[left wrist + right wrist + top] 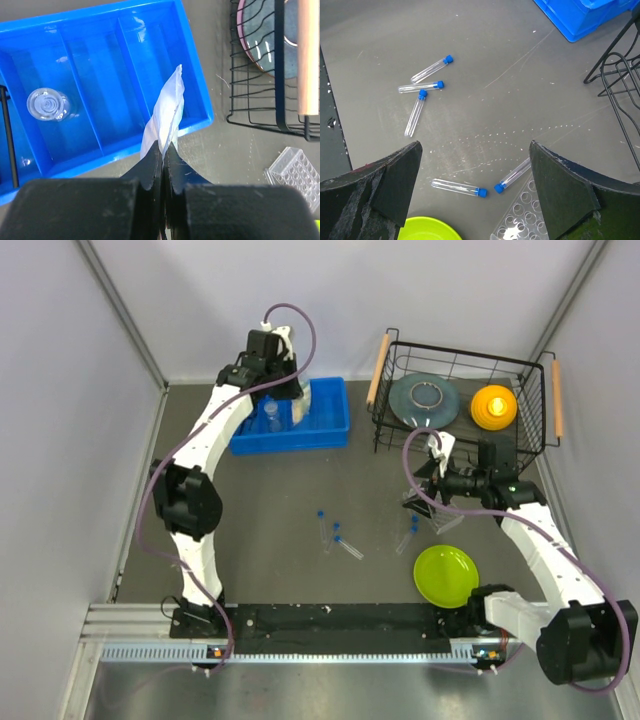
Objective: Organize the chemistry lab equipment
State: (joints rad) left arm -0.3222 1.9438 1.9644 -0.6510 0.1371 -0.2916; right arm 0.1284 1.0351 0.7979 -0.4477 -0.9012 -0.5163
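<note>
My left gripper [164,150] is shut on a clear plastic packet [167,110], which hangs over the near right rim of the blue bin [200,75]. A small clear jar [47,104] stands in the bin's left compartment, with a black rod [9,135] beside it. My right gripper [475,145] is open above the table with nothing between its fingers. Below it lie several clear tubes with blue caps; two [457,187] [512,176] are close by and three [420,87] lie farther left. The clear perforated rack [520,220] sits under the right finger.
A lime-green plate [445,575] lies near the right arm's base. The black wire basket [530,430] at the back right holds a grey dish [425,398] and an orange bowl [494,406]. The blue bin [335,430] stands at the back centre-left.
</note>
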